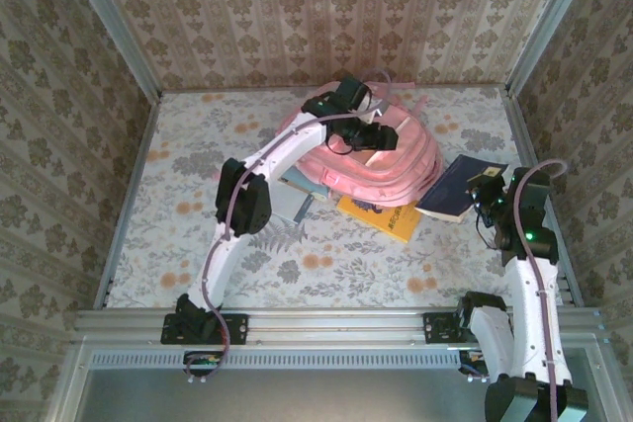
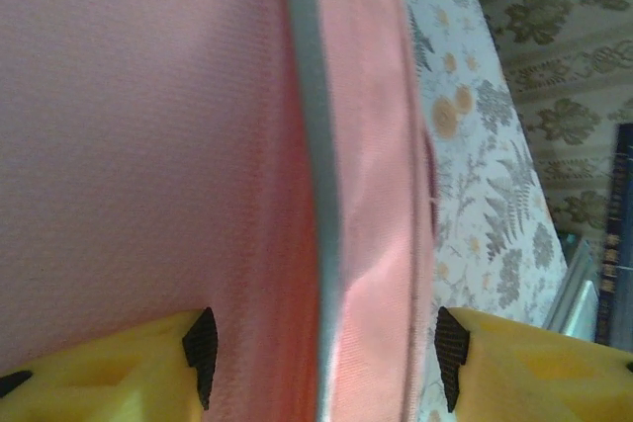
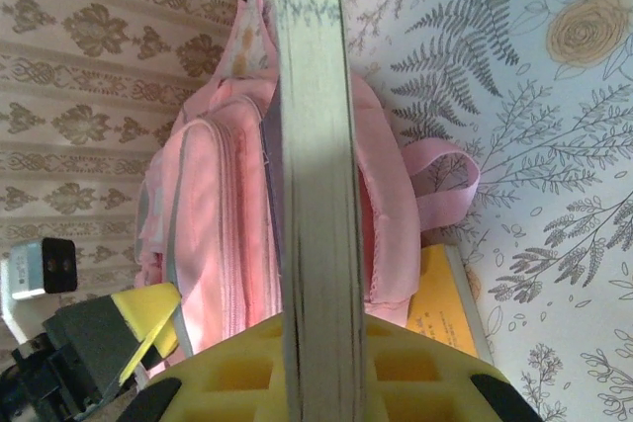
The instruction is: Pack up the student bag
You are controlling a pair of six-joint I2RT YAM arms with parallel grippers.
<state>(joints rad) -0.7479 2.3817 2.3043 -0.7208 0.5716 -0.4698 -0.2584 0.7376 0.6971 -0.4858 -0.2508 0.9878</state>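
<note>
1. The student bag (image 1: 406, 160), a large soft pink fabric backpack with paler front pockets, lies flat on the flower-printed tablecloth (image 1: 198, 165), toward 1 o'clock from the table's middle. In the top view its 11 o'clock part is hidden under the left arm. The left wrist view is so close that the bag is only finely woven pink cloth crossed by a grey strip (image 2: 316, 195). Whether that strip is piping or a zip is hard to tell. A pink strap loop (image 3: 445, 185) curls out on the cloth.
2. The white left arm (image 1: 287, 150) bends over the bag. The white right arm (image 1: 529, 284) stands at the table's 4 o'clock.
3. A dark blue flat book (image 1: 450, 190) sits at the bag's 4 o'clock. The right wrist view shows it edge-on, a straight block of cream pages cut off at the top.
4. A yellow rectangular book (image 1: 381, 216) lies at the bag's 6 o'clock, its far edge tucked under the bag.
5. A pale grey-blue book (image 1: 295, 185) at the bag's 8 o'clock is partly covered by the bag and the arm.
6. The left gripper (image 2: 326, 363) has its yellow fingers parted, black pads either side of a ridge of the bag. Whether the pads press the fabric is unclear.
7. The right gripper (image 3: 316, 333) is clamped on the dark blue book.
</note>
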